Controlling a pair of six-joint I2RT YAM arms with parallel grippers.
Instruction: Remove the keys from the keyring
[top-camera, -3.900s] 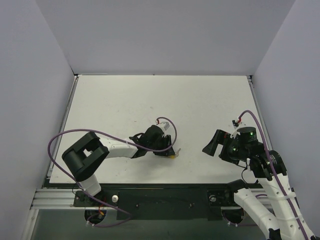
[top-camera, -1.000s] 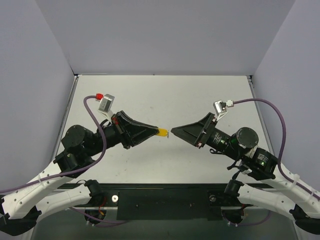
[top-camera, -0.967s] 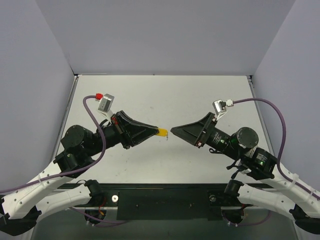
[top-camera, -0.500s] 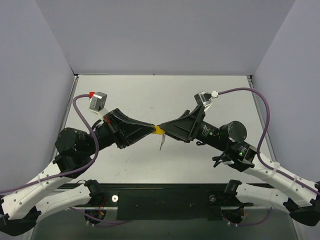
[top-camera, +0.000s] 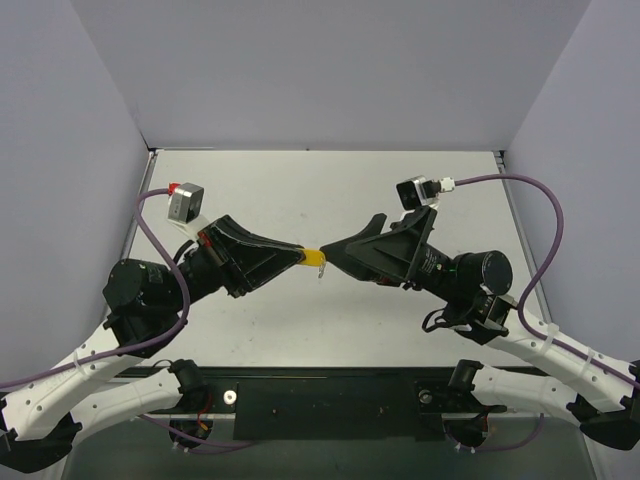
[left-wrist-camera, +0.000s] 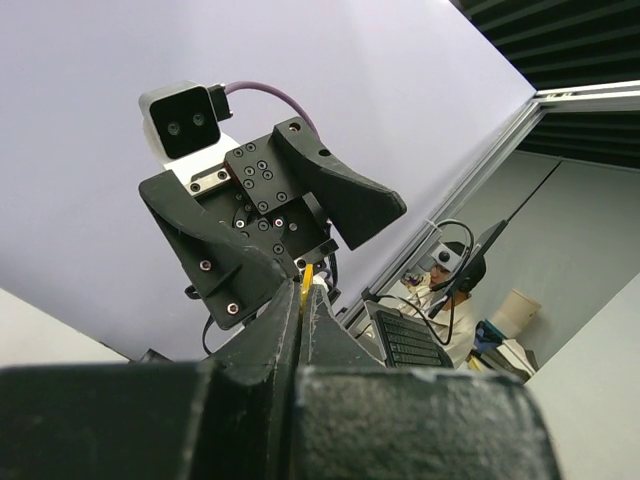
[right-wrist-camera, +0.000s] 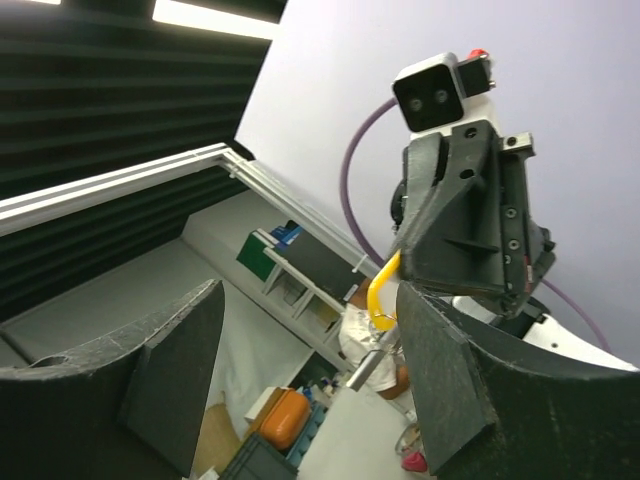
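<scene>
- The key (right-wrist-camera: 370, 366) hangs from the keyring (right-wrist-camera: 377, 296), just beyond the tips of the left gripper (top-camera: 298, 259). It sits between the spread fingers of the right gripper (top-camera: 336, 259). You cannot confirm from these views whether either finger touches it.
- Risk: if you close the right gripper too high, it will likely pinch the yellow loop instead of the key. A pull would then drag the ring out of the left grip, and both could drop to the table (top-camera: 400, 190).
- Risk: the key dangles freely, so a brushing finger could knock it out from between the jaws.
- Left gripper: fully closed and clamped on the keyring, with only a yellow sliver showing past its tips.
- Right gripper: jaws well apart, gripping nothing.
</scene>
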